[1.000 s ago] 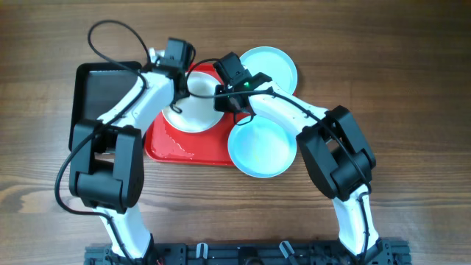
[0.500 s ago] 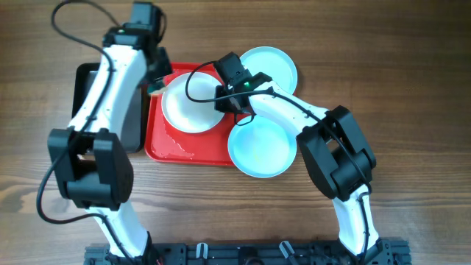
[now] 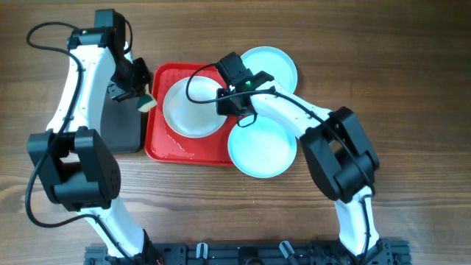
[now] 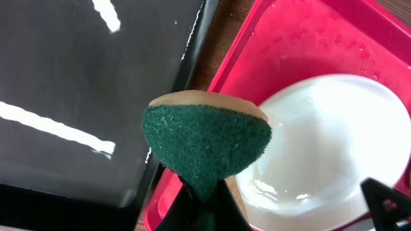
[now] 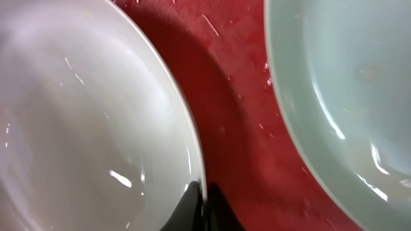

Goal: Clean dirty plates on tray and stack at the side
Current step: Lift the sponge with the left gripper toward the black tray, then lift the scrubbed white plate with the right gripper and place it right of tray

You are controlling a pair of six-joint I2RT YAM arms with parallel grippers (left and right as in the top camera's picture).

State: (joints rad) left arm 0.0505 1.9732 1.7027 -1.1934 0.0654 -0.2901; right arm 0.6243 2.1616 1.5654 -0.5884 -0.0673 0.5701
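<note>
The white plate (image 3: pixel 190 109) lies on the red tray (image 3: pixel 168 144). My right gripper (image 3: pixel 223 105) is shut on its right rim (image 5: pixel 196 168). One aqua plate (image 3: pixel 260 147) rests at the tray's lower right corner, another (image 3: pixel 274 65) at the upper right. My left gripper (image 3: pixel 141 98) is shut on a green and tan sponge (image 4: pixel 207 140), held over the gap between the black tray (image 4: pixel 83 83) and the red tray (image 4: pixel 282 38), left of the white plate (image 4: pixel 334 141).
The black tray (image 3: pixel 118 126) lies just left of the red tray on the wooden table (image 3: pixel 412 88). Cables arch over both arms. Water drops speckle the red tray's surface (image 5: pixel 231 77).
My left arm has swung left and back, carrying the sponge off the white plate to the red tray's left edge. The right gripper has kept its hold on the plate rim.
</note>
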